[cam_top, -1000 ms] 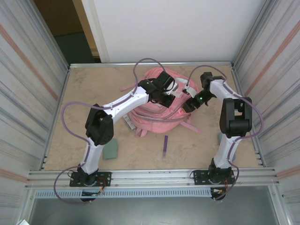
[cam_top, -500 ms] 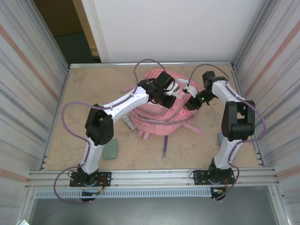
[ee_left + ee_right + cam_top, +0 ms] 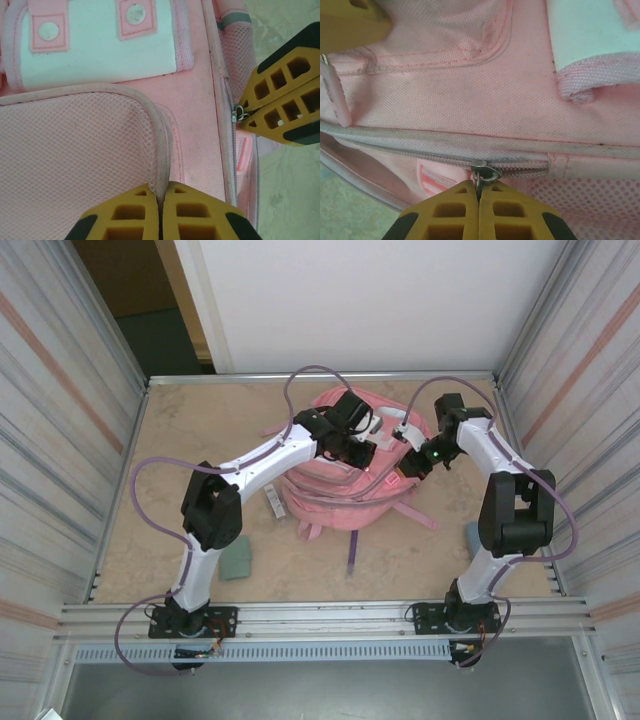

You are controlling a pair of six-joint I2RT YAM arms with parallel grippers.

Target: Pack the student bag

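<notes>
The pink student bag point(image 3: 330, 495) lies flat in the middle of the table, front side up. My left gripper point(image 3: 161, 196) is shut on the piped rim of its mesh pocket point(image 3: 75, 150), just below the white-and-pink patch point(image 3: 100, 55). My right gripper point(image 3: 480, 192) is shut on the metal zipper pull point(image 3: 485, 173) of the bag's side zipper point(image 3: 420, 152). In the left wrist view the right gripper's yellow fingers point(image 3: 280, 100) pinch that pull at the bag's right edge. From above, the left gripper point(image 3: 368, 445) and right gripper point(image 3: 405, 462) sit close together on the bag's upper right part.
A green block point(image 3: 238, 558) lies near the left arm's elbow. A purple pen point(image 3: 353, 550) lies in front of the bag, and a small white item point(image 3: 271, 502) at its left side. A teal object point(image 3: 472, 535) sits behind the right arm. Metal walls close in both sides.
My right gripper has closed from open onto the zipper pull, and its arm has shifted a little to the right. The left gripper kept its hold on the pocket rim.
</notes>
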